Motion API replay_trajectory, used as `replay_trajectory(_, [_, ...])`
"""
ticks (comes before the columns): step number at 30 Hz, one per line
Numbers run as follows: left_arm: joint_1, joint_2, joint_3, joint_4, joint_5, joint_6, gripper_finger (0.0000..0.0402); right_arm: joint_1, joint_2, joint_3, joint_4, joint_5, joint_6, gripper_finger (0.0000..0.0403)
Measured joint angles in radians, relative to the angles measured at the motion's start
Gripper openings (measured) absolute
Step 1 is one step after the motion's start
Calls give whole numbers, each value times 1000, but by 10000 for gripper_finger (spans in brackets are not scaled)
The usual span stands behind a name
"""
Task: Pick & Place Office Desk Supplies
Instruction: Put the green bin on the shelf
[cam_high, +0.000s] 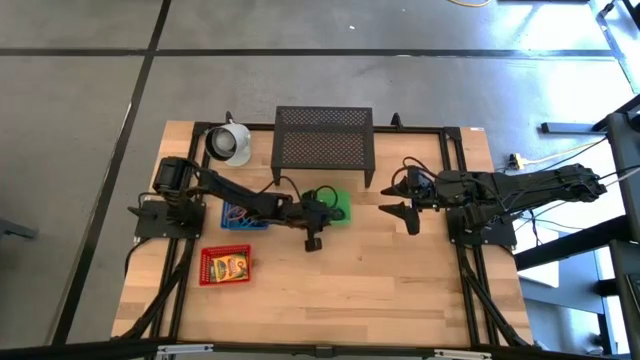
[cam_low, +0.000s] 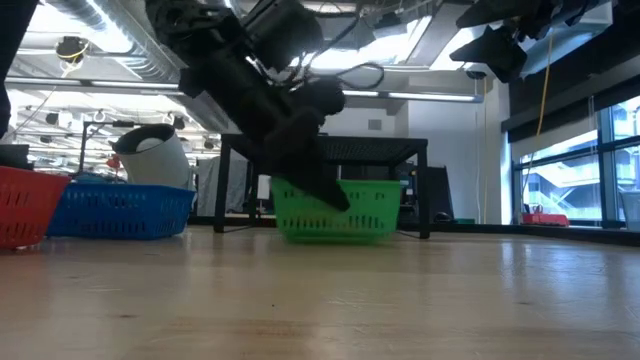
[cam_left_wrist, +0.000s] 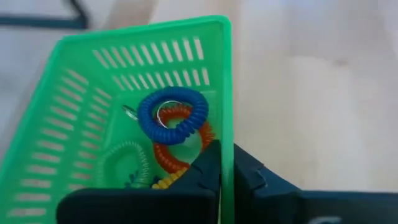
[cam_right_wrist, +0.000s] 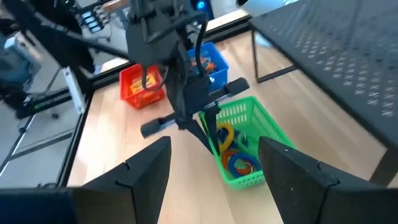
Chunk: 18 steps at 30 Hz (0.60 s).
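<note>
At centre frame, the green basket (cam_high: 338, 208) wall is pinched by the clenched left hand (cam_left_wrist: 227, 177); coiled bands (cam_left_wrist: 173, 116) are held inside. Right hand (cam_high: 408, 208) hangs spread, empty. Sorting is judged unfinished.

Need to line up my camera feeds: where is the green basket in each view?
High: green basket mid-table, before the black mesh stand.
Low: centre, under that stand.
Left wrist: fills left half, left gripper shut on its wall.
Right wrist: lower centre.

Wooden table (cam_high: 370, 280): green basket (cam_high: 338, 208), blue basket (cam_high: 238, 215), red basket (cam_high: 225, 266), mesh stand (cam_high: 323, 135), white cup (cam_high: 230, 143).
</note>
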Motion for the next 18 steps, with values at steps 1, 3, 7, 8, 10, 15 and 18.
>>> replay_trajectory(1, [-2, 0, 8, -1, 23, 22, 3, 0, 0, 0, -5, -14, -3, 245])
replay_trajectory(3, [-7, 0, 23, 0, 66, 82, 2, 0, 0, 0, -26, -47, -9, 245])
replay_trajectory(7, [-23, 0, 44, -1, 172, 254, 3, 0, 0, 0, -98, -108, -61, 245])
replay_trajectory(8, [-26, 0, 47, 0, 202, 292, 3, 0, 0, 0, -120, -117, -80, 245])
replay_trajectory(10, [-33, 0, 47, 0, 259, 347, 2, 0, 0, 0, -165, -126, -117, 245])
replay_trajectory(15, [-39, 0, 47, -1, 421, 408, 3, 0, 4, 0, -252, -157, -197, 245])
replay_trajectory(18, [-46, 0, 47, -1, 445, 453, 3, 0, 19, 0, -257, -203, -231, 245])
